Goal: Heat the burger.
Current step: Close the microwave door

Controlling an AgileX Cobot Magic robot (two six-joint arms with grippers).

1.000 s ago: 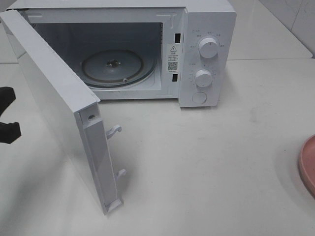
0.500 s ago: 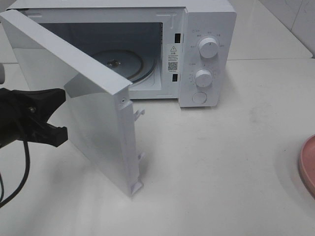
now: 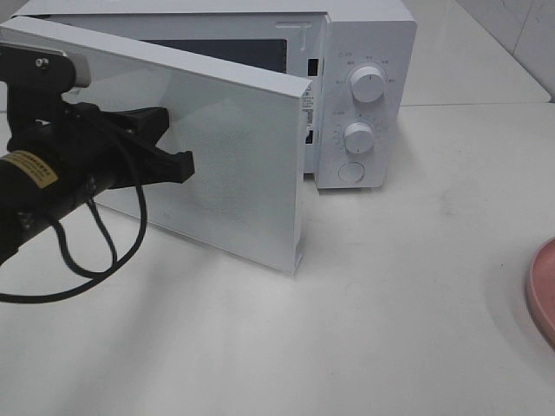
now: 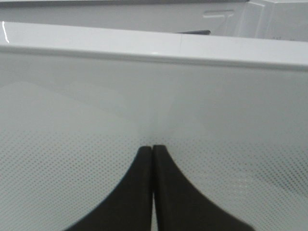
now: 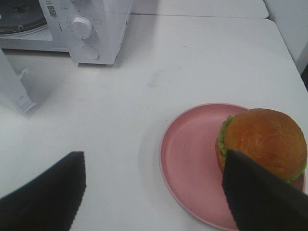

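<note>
The burger point(image 5: 264, 142), with a golden-brown bun and green lettuce, sits on a round pink plate point(image 5: 192, 163) in the right wrist view. My right gripper point(image 5: 154, 192) is open above the plate's near side, one finger point(image 5: 260, 197) overlapping the burger's edge. In the exterior view the burger is out of frame; only the plate's rim point(image 3: 542, 290) shows. The white microwave point(image 3: 364, 87) stands at the back with its door point(image 3: 234, 173) partly swung in. My left gripper point(image 3: 178, 163) is shut, its fingertips point(image 4: 144, 159) pressed against the door's outer face.
The microwave's two knobs point(image 3: 368, 85) and round button point(image 3: 350, 172) face front. A black cable point(image 3: 95, 251) loops under the left arm. White tabletop point(image 3: 390, 303) lies between the microwave and the plate.
My left gripper has moved in from the left edge toward the right against the door. The door has swung from wide open toward the microwave, hiding the turntable.
</note>
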